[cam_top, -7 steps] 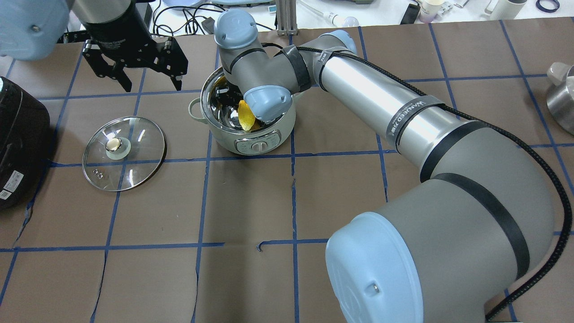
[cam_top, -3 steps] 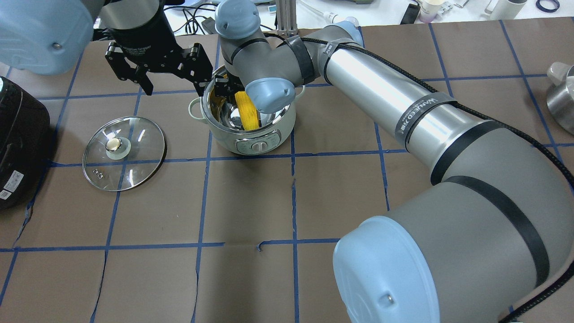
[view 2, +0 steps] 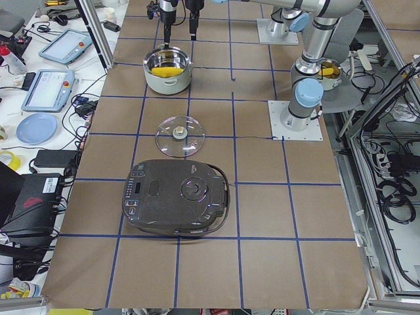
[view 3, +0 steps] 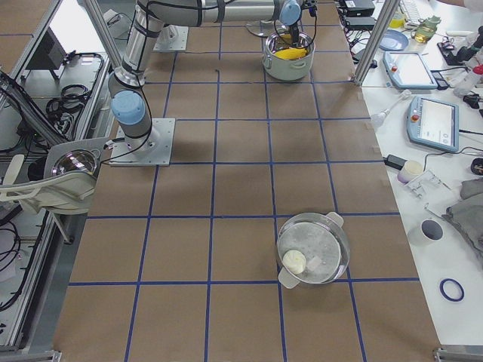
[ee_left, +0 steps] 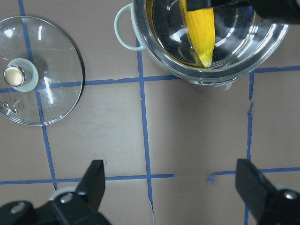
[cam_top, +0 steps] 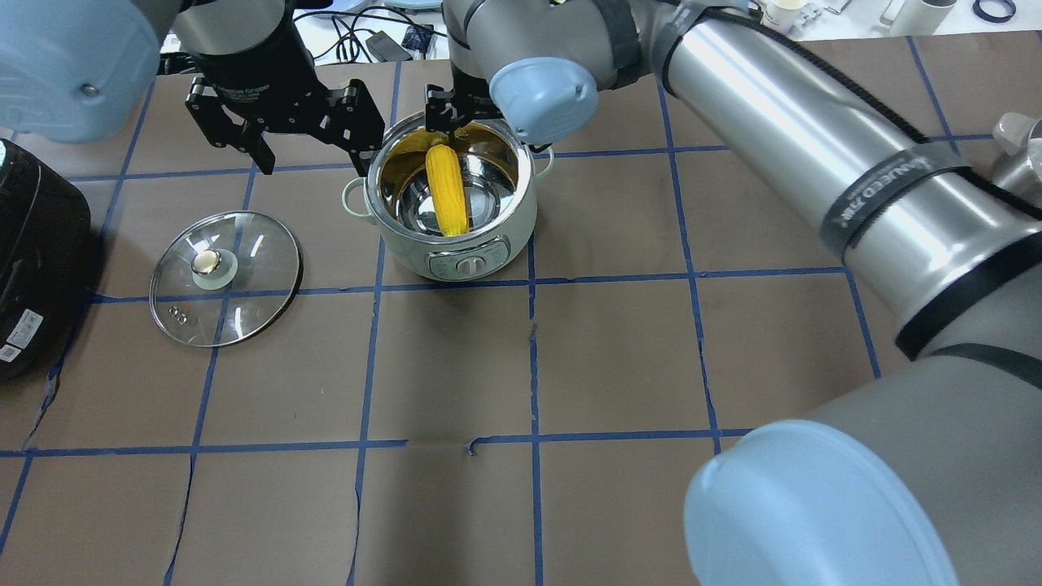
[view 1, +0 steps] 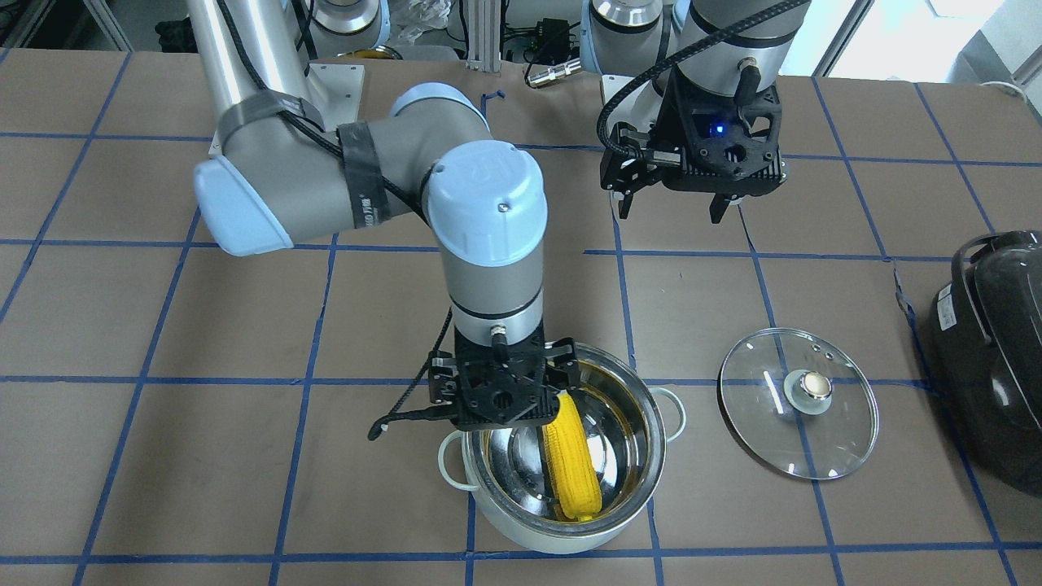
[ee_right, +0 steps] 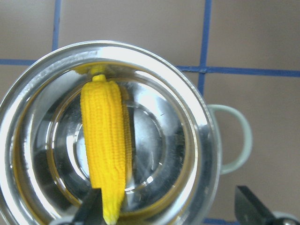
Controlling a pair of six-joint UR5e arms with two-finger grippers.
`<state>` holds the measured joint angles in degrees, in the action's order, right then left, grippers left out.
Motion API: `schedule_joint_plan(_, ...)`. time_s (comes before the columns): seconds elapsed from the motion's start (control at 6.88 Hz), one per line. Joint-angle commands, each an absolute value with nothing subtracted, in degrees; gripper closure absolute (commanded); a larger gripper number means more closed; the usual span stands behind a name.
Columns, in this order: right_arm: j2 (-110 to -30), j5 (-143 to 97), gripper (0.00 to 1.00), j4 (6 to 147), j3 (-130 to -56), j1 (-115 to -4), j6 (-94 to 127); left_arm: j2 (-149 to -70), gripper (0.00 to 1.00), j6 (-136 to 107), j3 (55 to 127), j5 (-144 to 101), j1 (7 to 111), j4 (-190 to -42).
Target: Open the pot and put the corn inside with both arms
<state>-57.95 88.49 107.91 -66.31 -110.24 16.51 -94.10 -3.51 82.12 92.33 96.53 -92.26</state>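
Observation:
The pot (cam_top: 456,244) stands open on the brown table, mint-white outside and steel inside. The corn (cam_top: 446,191) lies inside it, also in the front view (view 1: 571,460) and the right wrist view (ee_right: 104,150). The glass lid (cam_top: 244,252) with its brass knob lies flat on the table to the pot's left. My right gripper (view 1: 505,407) hangs open just above the pot's far rim and holds nothing. My left gripper (cam_top: 309,159) is open and empty, above the table beside the pot's left handle. In the left wrist view its fingers (ee_left: 93,180) are wide apart.
A dark grey rounded appliance (cam_top: 32,260) sits at the table's left end. A second steel pot (view 3: 313,249) stands far to the right. Cables and small items line the far table edge (cam_top: 366,41). My right arm (cam_top: 773,122) spans the table's right half.
My right gripper has let go of the corn and lifted out of the pot toward its far rim. The corn now lies in the pot. My left gripper moved right, toward the pot.

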Motion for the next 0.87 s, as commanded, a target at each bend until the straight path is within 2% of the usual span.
schedule_joint_plan(0.0, -64.57, 88.51, 0.00, 97.52, -66.36, -103.13, 8.73, -94.04, 0.00, -3.52, 82.18, 92.29, 96.50, -92.20)
schedule_joint_plan(0.44, -74.93, 89.56, 0.00, 84.51, -68.54, -92.41, -1.48, -93.96, 0.00, -3.52, 82.18, 92.29, 96.42, -92.20)
schedule_joint_plan(0.73, -81.88, 89.65, 0.00, 89.17, -80.19, -91.32, -4.92, -93.78, 0.00, -3.52, 82.18, 92.29, 96.42, -92.20)
